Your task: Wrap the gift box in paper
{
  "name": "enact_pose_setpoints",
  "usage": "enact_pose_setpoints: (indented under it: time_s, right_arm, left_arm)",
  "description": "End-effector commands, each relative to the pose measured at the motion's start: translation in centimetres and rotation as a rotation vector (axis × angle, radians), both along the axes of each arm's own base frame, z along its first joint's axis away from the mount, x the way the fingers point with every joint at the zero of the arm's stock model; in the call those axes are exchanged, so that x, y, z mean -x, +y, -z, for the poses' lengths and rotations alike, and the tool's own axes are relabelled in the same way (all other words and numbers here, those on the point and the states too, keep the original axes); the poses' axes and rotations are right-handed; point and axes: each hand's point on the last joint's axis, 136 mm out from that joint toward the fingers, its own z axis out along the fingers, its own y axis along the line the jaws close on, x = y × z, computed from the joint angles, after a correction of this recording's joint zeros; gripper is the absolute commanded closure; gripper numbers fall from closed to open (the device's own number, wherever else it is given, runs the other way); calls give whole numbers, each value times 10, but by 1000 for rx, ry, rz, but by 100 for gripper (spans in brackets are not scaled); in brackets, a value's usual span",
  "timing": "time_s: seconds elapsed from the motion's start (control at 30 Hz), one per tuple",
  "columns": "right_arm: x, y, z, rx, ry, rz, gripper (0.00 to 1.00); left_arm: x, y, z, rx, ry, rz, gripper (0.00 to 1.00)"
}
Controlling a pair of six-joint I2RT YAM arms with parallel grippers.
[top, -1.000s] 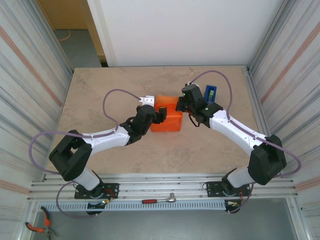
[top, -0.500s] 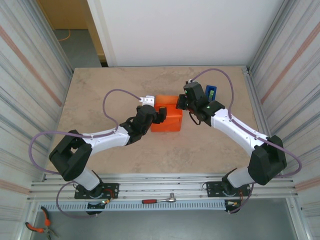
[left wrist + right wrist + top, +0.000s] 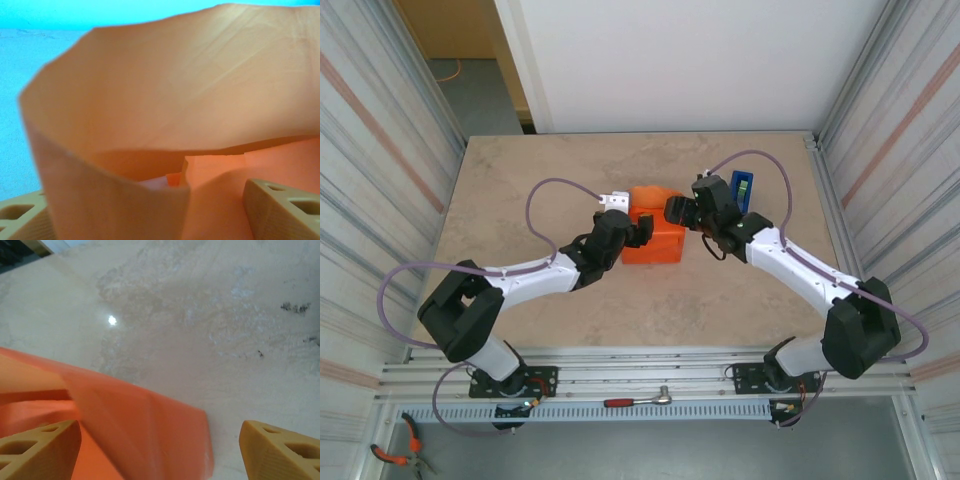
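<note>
The orange paper (image 3: pixel 655 240) is folded into a boxy bundle at the table's middle. The gift box is almost wholly hidden inside; a pale sliver (image 3: pixel 154 183) peeks out under a fold. My left gripper (image 3: pixel 638 228) sits at the bundle's left end, open, its fingertips (image 3: pixel 281 207) wide apart with a standing paper flap (image 3: pixel 165 100) curling between and beyond them. At the bundle's right end my right gripper (image 3: pixel 678 210) is open, fingertips (image 3: pixel 280 450) far apart over a loose paper flap (image 3: pixel 150 425) that neither one pinches.
A blue tape dispenser (image 3: pixel 742 187) stands just behind the right arm's wrist. Corrugated walls close in both sides. A ratchet (image 3: pixel 638 401) and orange-handled pliers (image 3: pixel 395 456) lie below the table's near edge. Bare beige tabletop (image 3: pixel 200 315) spreads beyond the bundle.
My right gripper went from shut to open, let go of the paper and shifted slightly toward the near side. The far flap now stands a little higher. The left arm held still.
</note>
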Motion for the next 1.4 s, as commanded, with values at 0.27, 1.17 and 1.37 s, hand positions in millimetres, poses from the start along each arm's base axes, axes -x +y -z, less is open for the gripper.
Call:
enact_pose_setpoints:
  time_s: [0.27,1.17,1.37]
  right_arm:
    - [-5,10,35,8,53,53,19]
    - [21,-17,79,87,164,130,22]
    - [21,-17,82,97,173,127,22]
  left_arm:
    - [17,10,34,-127,94,22,15]
    - [32,41,-80,90,-83,19,14]
    - [23,32,-58,56,-59,9,22]
